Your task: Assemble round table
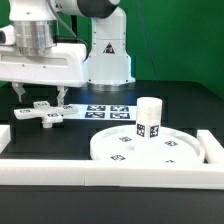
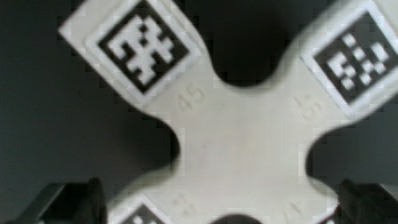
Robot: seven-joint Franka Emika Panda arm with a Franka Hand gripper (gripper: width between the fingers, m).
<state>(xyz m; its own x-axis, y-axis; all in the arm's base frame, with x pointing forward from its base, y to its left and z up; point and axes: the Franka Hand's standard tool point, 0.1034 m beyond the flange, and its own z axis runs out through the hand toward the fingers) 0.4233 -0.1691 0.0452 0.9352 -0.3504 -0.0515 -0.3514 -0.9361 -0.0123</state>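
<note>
**Gripper (image 1: 42, 97) spread wide above the cross-shaped base piece (image 1: 45, 115)**

Exterior view: the gripper hangs at the exterior view's left with its two fingers far apart and nothing held between them. The fingertips stand just over the cross-shaped base piece, which stands on its short stub on the dark table (image 1: 180, 105); whether they touch it cannot be told. Just to the exterior view's right of that piece lies the marker board (image 1: 108, 111). Nearer, and further to the right, sits the large round disc (image 1: 105, 143), rim up. The short cylindrical leg (image 1: 149, 118) stands upright on the disc, toward its far side. White border rails (image 1: 100, 172) run along the near edge and the sides.

Wrist view: the cross-shaped base piece (image 2: 222, 120) fills the picture, its arms carrying black-and-white square tags (image 2: 143, 45). Dark fingers (image 2: 68, 200) show on either side of the piece, spread wide.
</note>
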